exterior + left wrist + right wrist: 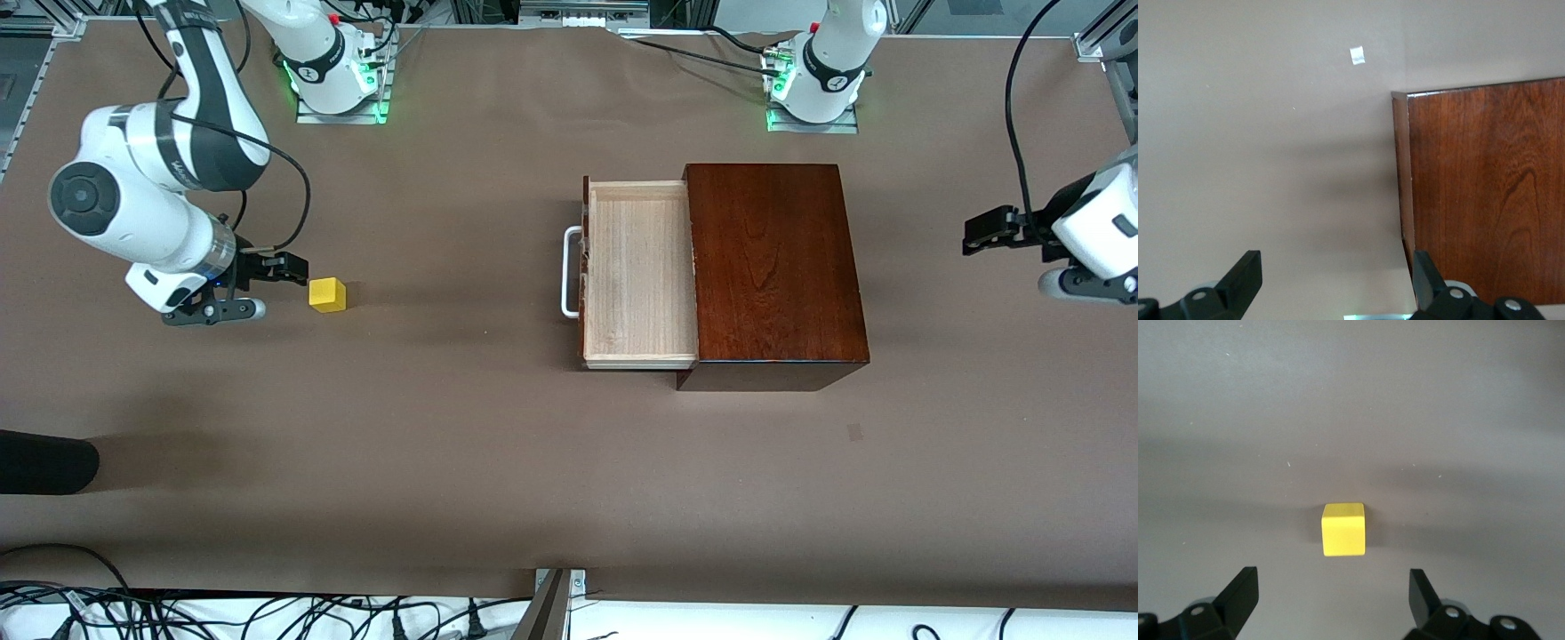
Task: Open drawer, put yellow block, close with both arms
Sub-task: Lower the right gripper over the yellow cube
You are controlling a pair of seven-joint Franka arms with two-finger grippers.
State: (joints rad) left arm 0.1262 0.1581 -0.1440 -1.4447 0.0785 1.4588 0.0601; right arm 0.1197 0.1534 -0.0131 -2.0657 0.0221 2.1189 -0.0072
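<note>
The drawer (636,267) is pulled out of the dark mahogany box (773,258) toward the right arm's end, its pale tray empty and its white handle (569,271) facing that end. The yellow block (327,294) sits on the table near the right arm's end. My right gripper (289,268) is open and empty, raised near the block; the right wrist view shows the block (1343,529) just ahead of the open gripper (1333,593). My left gripper (978,236) is open and empty, beside the box toward the left arm's end. The left wrist view shows the box (1485,187) and open gripper (1337,273).
The brown table cover (444,400) spans the whole surface. A small tape mark (854,432) lies nearer the front camera than the box. A black object (44,462) pokes in at the right arm's end. Cables (267,613) run along the front edge.
</note>
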